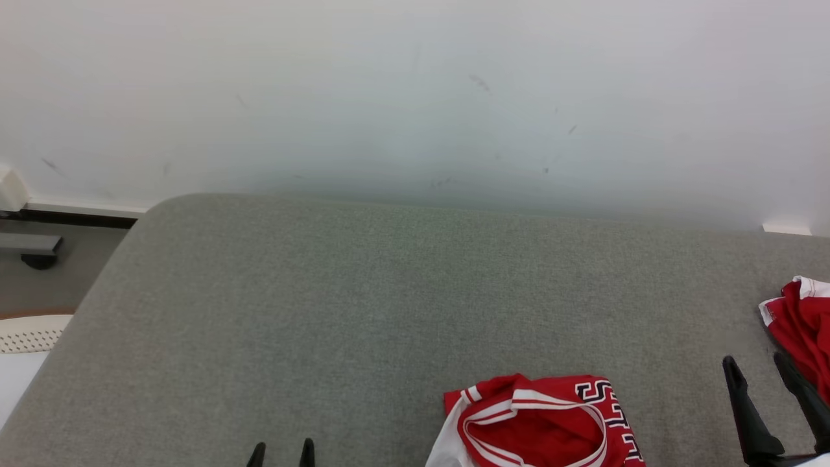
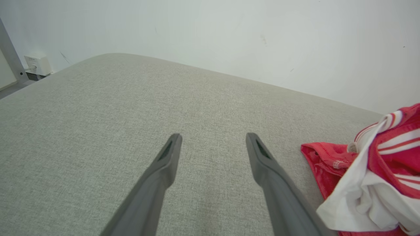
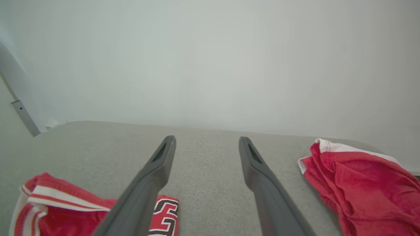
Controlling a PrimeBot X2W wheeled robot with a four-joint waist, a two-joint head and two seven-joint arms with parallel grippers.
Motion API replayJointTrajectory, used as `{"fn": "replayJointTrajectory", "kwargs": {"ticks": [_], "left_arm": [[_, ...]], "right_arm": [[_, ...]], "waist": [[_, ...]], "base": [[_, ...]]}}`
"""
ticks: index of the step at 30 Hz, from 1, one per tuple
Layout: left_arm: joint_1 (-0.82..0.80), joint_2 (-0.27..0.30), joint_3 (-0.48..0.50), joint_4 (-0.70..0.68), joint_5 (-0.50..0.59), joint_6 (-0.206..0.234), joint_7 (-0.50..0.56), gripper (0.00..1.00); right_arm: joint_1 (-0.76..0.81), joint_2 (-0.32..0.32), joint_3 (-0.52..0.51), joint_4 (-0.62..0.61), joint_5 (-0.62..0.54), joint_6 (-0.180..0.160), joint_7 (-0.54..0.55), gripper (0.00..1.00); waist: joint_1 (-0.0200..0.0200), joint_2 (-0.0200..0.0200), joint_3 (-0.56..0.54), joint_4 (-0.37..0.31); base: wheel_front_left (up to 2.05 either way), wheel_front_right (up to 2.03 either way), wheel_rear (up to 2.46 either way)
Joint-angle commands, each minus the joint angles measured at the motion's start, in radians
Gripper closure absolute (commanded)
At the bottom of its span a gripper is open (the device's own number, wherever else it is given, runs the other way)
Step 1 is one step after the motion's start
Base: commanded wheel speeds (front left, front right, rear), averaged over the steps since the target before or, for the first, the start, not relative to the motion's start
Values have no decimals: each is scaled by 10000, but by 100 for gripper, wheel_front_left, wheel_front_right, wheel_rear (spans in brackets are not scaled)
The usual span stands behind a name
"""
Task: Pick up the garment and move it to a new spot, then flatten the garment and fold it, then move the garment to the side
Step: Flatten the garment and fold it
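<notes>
A crumpled red garment point(image 1: 538, 421) with white trim and black-and-white lettering lies at the front edge of the grey padded table point(image 1: 363, 311). My left gripper point(image 1: 282, 451) is to its left, open and empty, with just the tips showing. In the left wrist view the left gripper point(image 2: 214, 136) hovers over bare fabric, with the garment point(image 2: 370, 170) to its right. My right gripper point(image 1: 755, 360) is open and empty to the garment's right. In the right wrist view the right gripper point(image 3: 207, 138) stands between the garment point(image 3: 59, 209) and another red piece.
A second bunched red cloth with a white edge point(image 1: 801, 324) lies at the table's right edge, close beside my right gripper, and shows again as red cloth point(image 3: 361, 177). A pale wall point(image 1: 415, 97) stands behind the table. A white perforated object point(image 1: 29, 334) sits off the left edge.
</notes>
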Motion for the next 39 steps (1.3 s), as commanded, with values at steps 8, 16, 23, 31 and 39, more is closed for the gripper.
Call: {"fn": "replayJointTrajectory", "kwargs": {"ticks": [8,16,23,31,39], "left_arm": [[-23,33,7,-59,111,-65,-13,0],[-158,33,-37,41,131,-135,-13,0],[-181,33,-51,115,156,-162,-13,0],[-170,33,-101,128,89,-136,-13,0],[-254,33,-324,228,-77,-95,-13,0]], "right_arm": [[-174,-215,1039,1734,-384,-23,-548,100],[-922,-53,3174,3459,-421,-25,-1148,100],[-1560,286,4835,4370,-345,-25,-1376,100],[-2490,719,6356,5074,-146,-25,-1376,100],[-3642,1340,7568,6188,156,-25,-1227,100]], "waist": [[0,0,166,31],[0,0,300,351],[0,0,308,615],[0,0,318,849],[0,0,317,1089]], "base": [[0,0,0],[0,0,0],[0,0,0],[0,0,0],[0,0,0]]}}
